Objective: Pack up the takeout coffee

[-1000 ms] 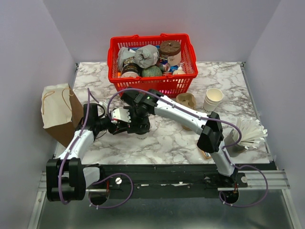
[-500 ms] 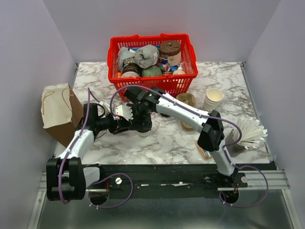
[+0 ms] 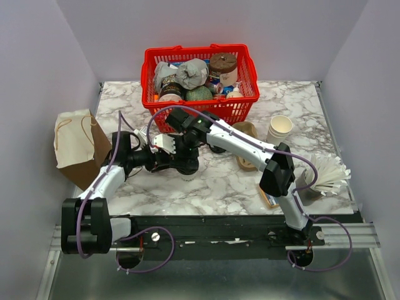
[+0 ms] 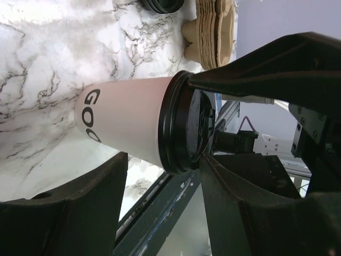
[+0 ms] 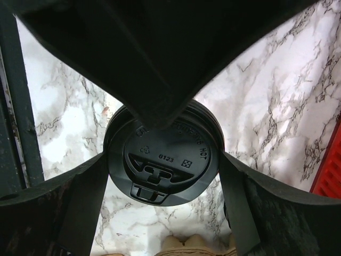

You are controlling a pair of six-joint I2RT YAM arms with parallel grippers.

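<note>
The takeout coffee [image 4: 128, 125], a white cup with dark print and a black dome lid [image 5: 162, 160], stands on the marble table. In the top view it is almost hidden under my right gripper [image 3: 186, 164], with only its base [image 3: 188, 175] showing. In the right wrist view my right gripper [image 5: 162, 160] comes from above, and its fingers [image 5: 80, 202] press the lid's rim on both sides. My left gripper [image 4: 164, 160] is open. Its fingertips [image 4: 120, 162] are level with the cup's side and lid and stay short of touching them. In the top view the left gripper [image 3: 164, 156] is just left of the cup.
A full red basket [image 3: 206, 109] stands at the back. A brown paper bag [image 3: 78, 147] stands at the left edge. Cardboard carriers [image 3: 245, 131], a loose black lid [image 4: 162, 4], a stack of lidless cups [image 3: 279, 130] and a holder of white sticks [image 3: 325, 175] are to the right.
My left arm has barely moved beside the cup. My right gripper has turned slightly over the cup.
</note>
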